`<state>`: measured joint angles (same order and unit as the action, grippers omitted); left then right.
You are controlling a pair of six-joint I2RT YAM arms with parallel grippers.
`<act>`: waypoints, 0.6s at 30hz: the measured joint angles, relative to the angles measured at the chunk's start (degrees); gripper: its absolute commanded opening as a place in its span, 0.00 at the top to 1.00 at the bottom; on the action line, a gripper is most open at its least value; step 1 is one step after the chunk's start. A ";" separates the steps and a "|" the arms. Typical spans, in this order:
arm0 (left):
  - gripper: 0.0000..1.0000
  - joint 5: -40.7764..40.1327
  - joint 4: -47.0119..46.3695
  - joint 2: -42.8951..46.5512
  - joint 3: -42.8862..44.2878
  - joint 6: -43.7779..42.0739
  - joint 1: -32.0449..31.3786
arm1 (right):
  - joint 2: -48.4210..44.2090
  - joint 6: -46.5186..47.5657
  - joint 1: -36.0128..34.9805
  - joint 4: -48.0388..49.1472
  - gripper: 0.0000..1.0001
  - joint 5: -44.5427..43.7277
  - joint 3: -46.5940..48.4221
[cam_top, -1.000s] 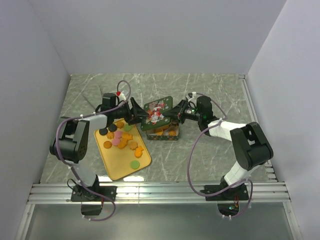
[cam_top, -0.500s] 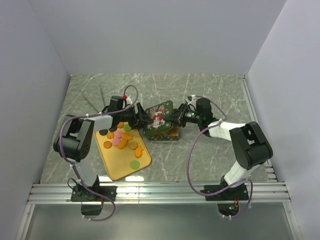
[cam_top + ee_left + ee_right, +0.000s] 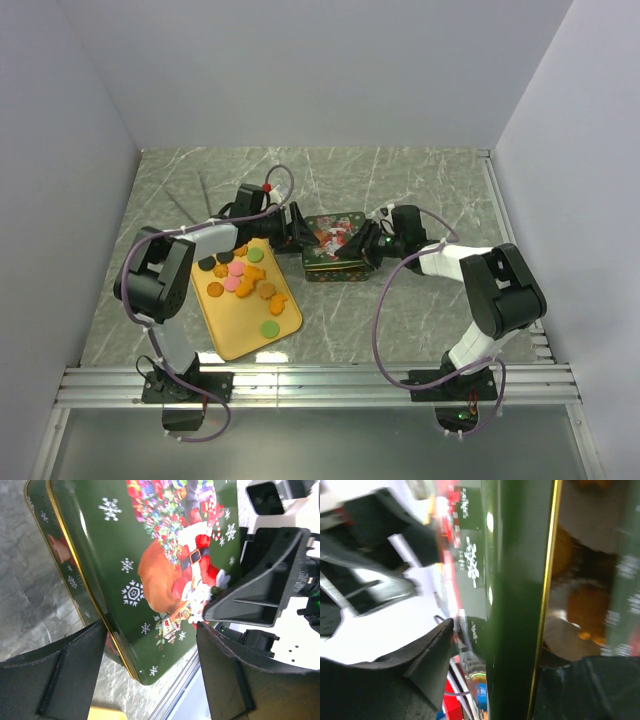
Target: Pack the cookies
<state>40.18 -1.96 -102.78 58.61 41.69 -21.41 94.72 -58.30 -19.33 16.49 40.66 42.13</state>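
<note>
Several orange, pink, green and dark cookies [image 3: 240, 280] lie on a yellow tray [image 3: 240, 338]. More orange cookies [image 3: 580, 605] show inside the green tin [image 3: 335, 266], under the edge of its lid. The Santa-printed lid [image 3: 335, 233] [image 3: 165, 555] lies flat over the tin. My left gripper [image 3: 297, 230] [image 3: 150, 630] is at the lid's left end, open, with the lid's corner between its fingers [image 3: 65, 675]. My right gripper [image 3: 362, 246] [image 3: 505, 650] is at the right end, open, with a gap between one finger [image 3: 420, 660] and the lid's rim [image 3: 520, 605].
The tray sits just left of the tin, close to the left arm. The two grippers face each other across the tin, a short way apart. White walls enclose the marble table [image 3: 420, 180] on three sides, and a metal rail [image 3: 320, 383] runs along the near edge.
The lid was tilted up between both grippers; now it lies flat on the tin. The right jaws have opened off its rim. The left gripper has moved right.
</note>
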 measured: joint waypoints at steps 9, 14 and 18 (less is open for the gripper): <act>0.25 -0.02 1.88 -1.09 1.84 -0.85 -1.09 | -0.98 6.88 1.07 -11.23 0.41 -2.32 2.32; 0.25 -0.09 2.34 -1.20 2.38 -1.70 -1.64 | -2.32 10.32 1.51 -18.84 0.32 -4.28 4.83; 0.25 -0.11 2.32 -1.75 2.62 -1.90 -1.70 | -2.80 12.76 1.70 -24.57 0.30 -6.03 7.52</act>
<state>40.07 0.36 -104.53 61.23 39.79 -23.11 91.92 -45.54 -17.63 -8.08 34.63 49.65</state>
